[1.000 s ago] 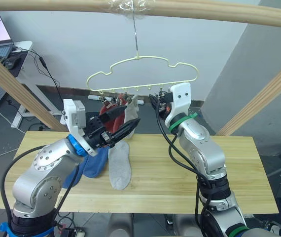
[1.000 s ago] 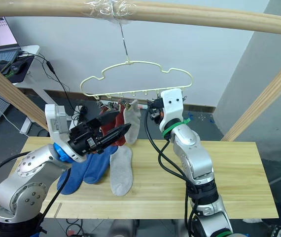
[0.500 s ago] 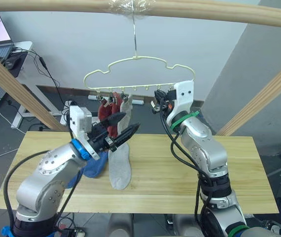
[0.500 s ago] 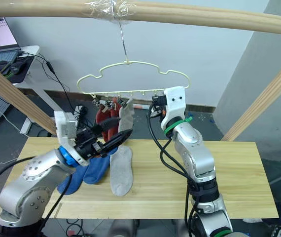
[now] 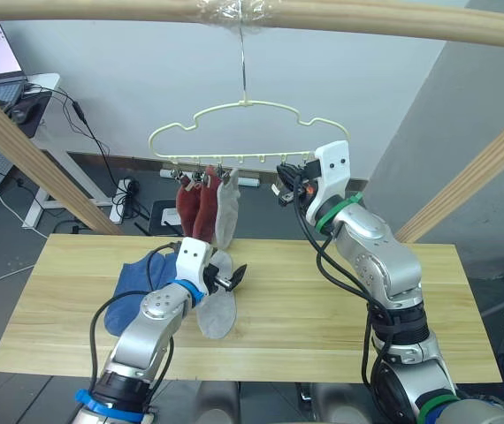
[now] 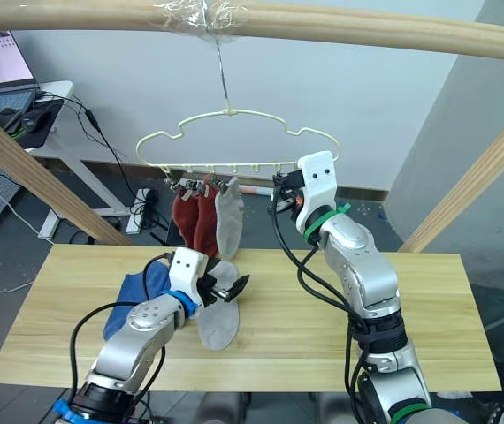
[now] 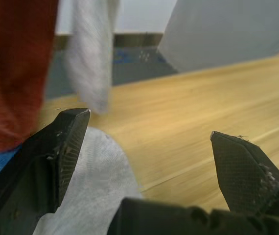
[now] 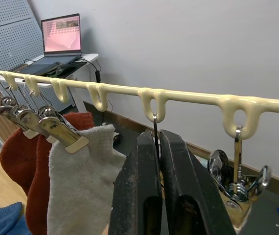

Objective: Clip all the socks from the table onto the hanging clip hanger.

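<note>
My black left gripper hovers over a light grey sock on the pale yellow wood table, beside blue socks. Two rust-red socks and one grey sock hang from the pale yellow-green hanger.

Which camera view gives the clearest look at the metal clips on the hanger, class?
The right wrist view: the clips hang close up under the clip hanger, one biting the grey sock. Both eye views show them as small dangling specks along the hanger's lower bar. The left wrist view looks at the table instead.
</note>
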